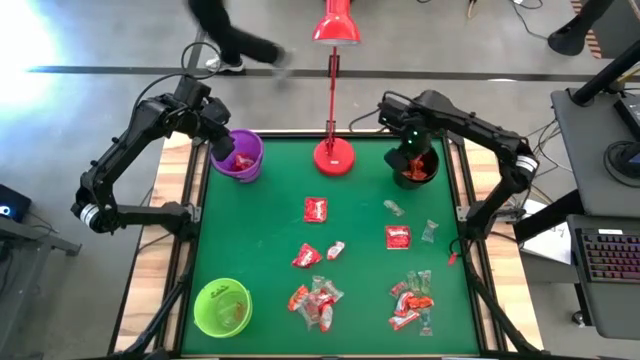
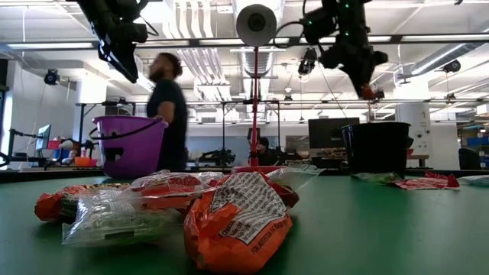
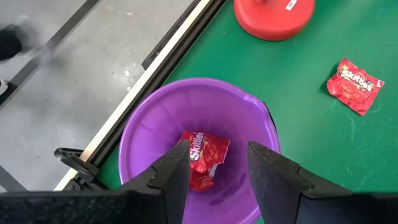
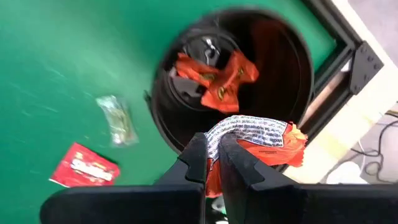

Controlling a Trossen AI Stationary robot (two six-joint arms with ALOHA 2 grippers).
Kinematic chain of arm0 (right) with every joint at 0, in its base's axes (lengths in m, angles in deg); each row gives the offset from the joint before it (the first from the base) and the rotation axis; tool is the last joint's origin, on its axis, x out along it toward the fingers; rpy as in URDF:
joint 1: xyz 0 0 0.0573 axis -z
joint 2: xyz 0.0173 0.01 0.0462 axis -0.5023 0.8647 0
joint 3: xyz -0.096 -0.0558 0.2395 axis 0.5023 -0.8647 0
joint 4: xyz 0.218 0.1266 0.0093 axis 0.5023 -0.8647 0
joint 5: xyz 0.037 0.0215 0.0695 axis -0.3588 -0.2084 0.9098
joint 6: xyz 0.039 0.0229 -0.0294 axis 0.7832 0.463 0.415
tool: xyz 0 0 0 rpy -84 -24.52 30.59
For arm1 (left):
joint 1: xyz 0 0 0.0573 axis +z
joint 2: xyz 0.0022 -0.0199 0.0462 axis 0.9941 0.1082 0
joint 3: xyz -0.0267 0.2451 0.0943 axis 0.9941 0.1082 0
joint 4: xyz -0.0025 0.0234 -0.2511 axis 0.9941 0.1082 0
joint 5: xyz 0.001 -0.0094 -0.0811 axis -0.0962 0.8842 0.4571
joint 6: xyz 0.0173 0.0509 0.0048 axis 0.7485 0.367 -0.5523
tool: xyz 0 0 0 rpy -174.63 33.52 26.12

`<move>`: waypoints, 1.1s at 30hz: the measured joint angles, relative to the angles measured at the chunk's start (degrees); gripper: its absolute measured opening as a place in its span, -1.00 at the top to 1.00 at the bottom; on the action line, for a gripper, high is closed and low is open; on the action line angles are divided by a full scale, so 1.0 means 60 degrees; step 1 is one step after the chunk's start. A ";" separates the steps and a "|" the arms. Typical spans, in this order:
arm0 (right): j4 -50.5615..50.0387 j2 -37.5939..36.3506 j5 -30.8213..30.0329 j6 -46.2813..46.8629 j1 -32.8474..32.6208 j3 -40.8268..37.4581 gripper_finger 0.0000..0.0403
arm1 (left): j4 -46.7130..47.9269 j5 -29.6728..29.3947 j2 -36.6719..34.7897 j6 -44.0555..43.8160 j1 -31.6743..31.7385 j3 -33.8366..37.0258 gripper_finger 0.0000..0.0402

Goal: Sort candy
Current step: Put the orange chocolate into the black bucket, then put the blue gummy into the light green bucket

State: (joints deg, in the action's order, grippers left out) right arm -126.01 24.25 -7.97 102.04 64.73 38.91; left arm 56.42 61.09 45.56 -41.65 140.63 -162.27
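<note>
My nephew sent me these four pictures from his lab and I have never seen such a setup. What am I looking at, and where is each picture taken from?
These are two dark robot arms at a green table, sorting wrapped candy into small buckets.

One picture looks straight down from above. One looks level across the tabletop, with a person in the room behind. The other two come from cameras on each arm's wrist.

Loose candy lies on the table around a red lamp. There is also a green bucket.

The left claw is open and empty above the purple bucket, which holds a red packet.

The right claw is shut on an orange packet over the black bucket.
</note>
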 joint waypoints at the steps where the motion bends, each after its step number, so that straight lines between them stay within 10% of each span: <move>1: 0.0051 -0.0049 -0.0008 -0.0119 0.0030 -0.0212 0.94 | 0.0003 0.0000 0.0000 0.0000 0.0000 0.0000 0.30; 21: 0.0328 -0.0341 -0.0979 -0.0574 0.0177 -0.0913 0.30 | 0.0007 -0.0238 0.0000 -0.0492 0.0000 0.0000 0.30; 33: -0.0038 -0.1535 0.1588 0.1667 -0.0129 -0.0910 0.33 | 0.0000 -0.1985 0.0000 -0.0065 0.0000 0.0000 0.30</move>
State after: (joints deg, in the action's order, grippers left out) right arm -126.23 15.04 1.56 112.04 63.96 33.45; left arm 56.42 49.18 45.56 -42.04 140.63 -162.27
